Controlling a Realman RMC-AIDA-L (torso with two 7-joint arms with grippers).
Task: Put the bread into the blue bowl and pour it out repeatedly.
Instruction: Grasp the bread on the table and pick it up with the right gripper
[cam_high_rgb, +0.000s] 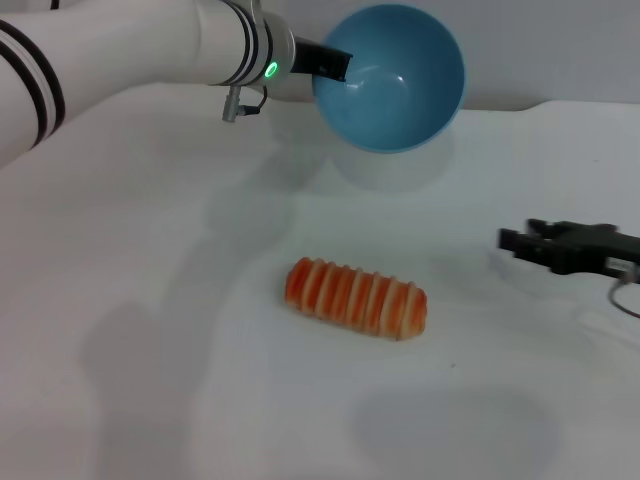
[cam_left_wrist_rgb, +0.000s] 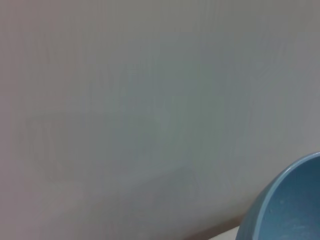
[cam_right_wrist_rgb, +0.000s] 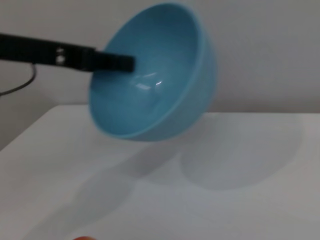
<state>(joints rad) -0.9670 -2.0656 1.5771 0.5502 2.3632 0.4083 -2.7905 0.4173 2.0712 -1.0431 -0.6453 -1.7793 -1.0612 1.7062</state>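
Gripping the tilted, empty blue bowl (cam_high_rgb: 400, 85) aloft, left gripper (cam_high_rgb: 335, 65) clamped — ridged orange bread (cam_high_rgb: 356, 297) below.

A round, deep, light blue plastic bowl (cam_high_rgb: 395, 75) hangs tipped on its side above the far part of the white table (cam_high_rgb: 150, 330), held at its rim by the left gripper (cam_high_rgb: 335, 65). A ridged orange-and-tan toy bread loaf (cam_high_rgb: 356, 297) lies on the table nearer the robot. The right gripper (cam_high_rgb: 515, 241) moves above the table, right of the loaf.

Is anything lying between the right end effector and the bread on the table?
Nothing visible. The right end effector moves low over bare table, apart from the bread. The left end effector holds the blue bowl tilted, raised behind.
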